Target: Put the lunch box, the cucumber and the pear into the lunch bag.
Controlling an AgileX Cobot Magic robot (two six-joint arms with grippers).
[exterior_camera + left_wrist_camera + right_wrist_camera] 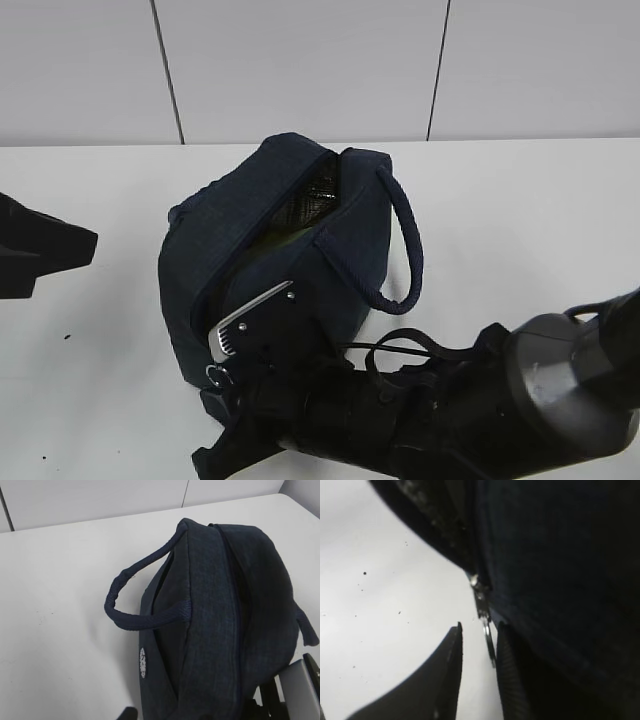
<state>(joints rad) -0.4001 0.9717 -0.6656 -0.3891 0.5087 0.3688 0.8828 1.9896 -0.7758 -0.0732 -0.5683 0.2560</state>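
Zipping looks in hand: the right gripper (479,652) has its 2 fingers spread around the metal ring pull (489,641) of the boxy navy fabric lunch bag (275,250). Next, pinch and draw it along.

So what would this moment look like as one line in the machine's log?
lunch bag: top partly unzipped | right gripper: open around ring pull | left gripper: raised, clear of bag

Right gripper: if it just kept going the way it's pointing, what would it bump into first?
Probably the metal ring pull, hanging between the right gripper fingers, then the lunch bag behind it; depth is unclear.
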